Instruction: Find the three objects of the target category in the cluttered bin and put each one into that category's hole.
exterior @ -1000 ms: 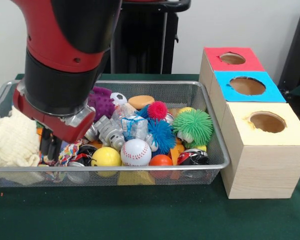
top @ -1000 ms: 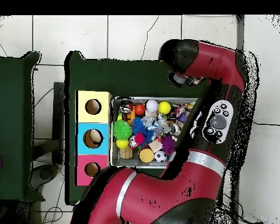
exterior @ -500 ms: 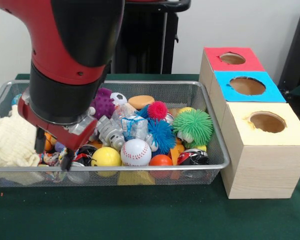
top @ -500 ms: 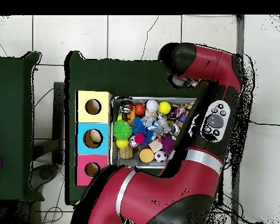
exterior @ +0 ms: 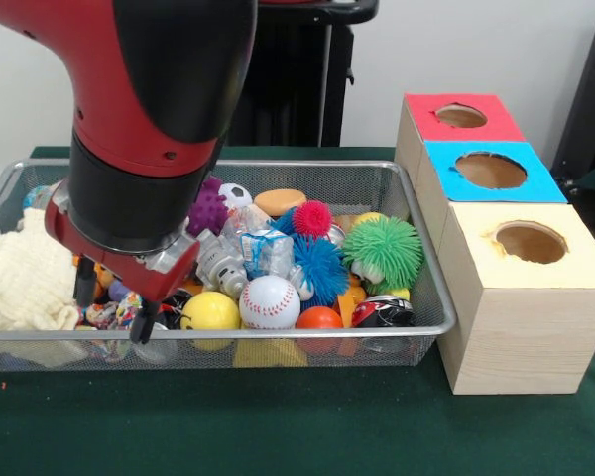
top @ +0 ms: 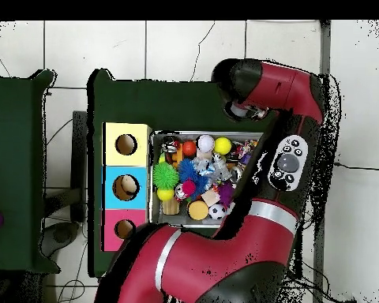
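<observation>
Three holes unfilled | step: searching bin (exterior: 416, 260) | gripper (exterior: 114, 309) lower left of frame, fingers spread, empty, over small toys beside cloth (exterior: 20, 283) | next: descend, close on one

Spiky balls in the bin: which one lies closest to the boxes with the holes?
The green spiky ball, at the bin's box-side end. The blue spiky ball, the small red spiky ball and the purple spiky ball all sit farther from the boxes.

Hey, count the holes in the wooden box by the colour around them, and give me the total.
Red hole: 1
Blue hole: 1
Cream-yellow hole: 1
Total: 3
</observation>
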`<control>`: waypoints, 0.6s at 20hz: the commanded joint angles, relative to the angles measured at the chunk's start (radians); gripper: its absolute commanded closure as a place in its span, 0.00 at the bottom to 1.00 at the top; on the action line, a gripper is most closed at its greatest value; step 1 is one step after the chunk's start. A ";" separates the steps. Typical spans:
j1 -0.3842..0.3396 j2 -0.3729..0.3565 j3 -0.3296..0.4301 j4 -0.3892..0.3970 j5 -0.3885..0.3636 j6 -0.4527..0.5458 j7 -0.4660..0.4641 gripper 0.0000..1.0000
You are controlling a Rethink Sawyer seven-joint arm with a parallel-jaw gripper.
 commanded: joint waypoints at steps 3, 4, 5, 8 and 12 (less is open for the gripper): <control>0.023 0.048 0.024 0.007 0.007 0.096 0.234 0.00; 0.025 0.053 0.019 0.001 0.009 0.096 0.246 0.00; 0.027 0.059 0.015 0.000 0.011 0.095 0.262 0.00; 0.042 0.058 0.008 0.023 0.017 0.081 0.306 0.00; 0.065 0.019 0.008 0.108 0.012 0.053 0.319 0.00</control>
